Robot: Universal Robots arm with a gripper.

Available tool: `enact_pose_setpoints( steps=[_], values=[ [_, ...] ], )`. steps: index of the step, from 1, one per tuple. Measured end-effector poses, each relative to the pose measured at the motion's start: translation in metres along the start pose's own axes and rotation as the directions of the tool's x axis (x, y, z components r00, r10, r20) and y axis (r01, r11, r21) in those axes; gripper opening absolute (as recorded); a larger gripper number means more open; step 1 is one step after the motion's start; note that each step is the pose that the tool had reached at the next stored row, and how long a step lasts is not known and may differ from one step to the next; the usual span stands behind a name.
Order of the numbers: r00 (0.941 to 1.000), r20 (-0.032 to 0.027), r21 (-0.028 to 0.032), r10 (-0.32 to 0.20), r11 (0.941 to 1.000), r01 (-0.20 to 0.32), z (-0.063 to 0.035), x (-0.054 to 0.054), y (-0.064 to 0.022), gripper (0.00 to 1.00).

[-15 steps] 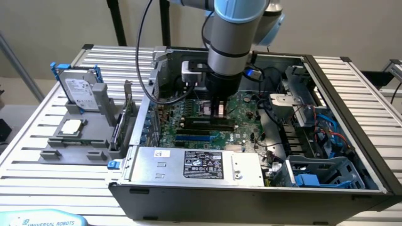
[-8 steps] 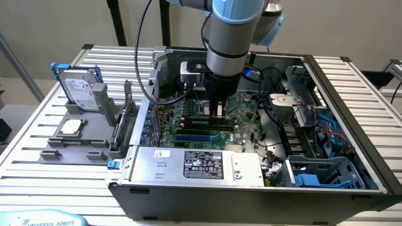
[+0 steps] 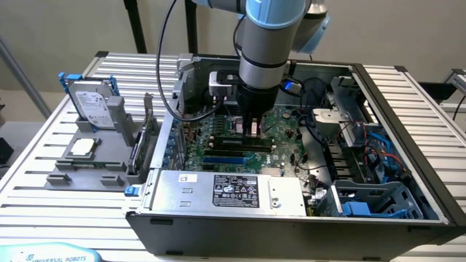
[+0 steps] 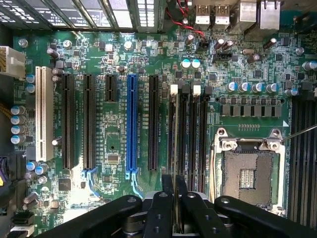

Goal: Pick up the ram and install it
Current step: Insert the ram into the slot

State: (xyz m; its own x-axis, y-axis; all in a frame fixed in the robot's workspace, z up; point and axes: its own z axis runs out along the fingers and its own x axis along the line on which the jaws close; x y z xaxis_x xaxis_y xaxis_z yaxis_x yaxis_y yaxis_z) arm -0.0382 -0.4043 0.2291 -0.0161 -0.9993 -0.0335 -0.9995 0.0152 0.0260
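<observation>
Barely visible, ram (image 4: 175,144) edge-on in claw (image 4: 174,198)

The worktop (image 3: 58,202) is ribbed bare metal with a dull silver sheen. The computer case (image 3: 291,232) looks like dark painted sheet metal, matt outside, with a brushed grey metal power supply box (image 3: 218,188) inside. The motherboard (image 4: 119,144) is glossy green laminate carrying shiny solder points, matt black plastic slots, one blue plastic slot (image 4: 131,124) and one white. The gripper (image 4: 176,208) has smooth, slightly glossy black fingers. The hard drive (image 3: 93,103) shows bright metal in a blue plastic frame.
</observation>
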Motion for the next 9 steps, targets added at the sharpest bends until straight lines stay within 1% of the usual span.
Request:
enact_pose_setpoints(
  steps=[5, 9],
  values=[
    [1.0000, -0.0004, 0.0000, 0.000, 1.0000, 0.000, 0.0009, -0.0003, 0.0000, 0.13],
    [1.0000, -0.0024, 0.0001, 0.000, 1.0000, 0.000, 0.0012, -0.0005, -0.0001, 0.13]
  ],
)
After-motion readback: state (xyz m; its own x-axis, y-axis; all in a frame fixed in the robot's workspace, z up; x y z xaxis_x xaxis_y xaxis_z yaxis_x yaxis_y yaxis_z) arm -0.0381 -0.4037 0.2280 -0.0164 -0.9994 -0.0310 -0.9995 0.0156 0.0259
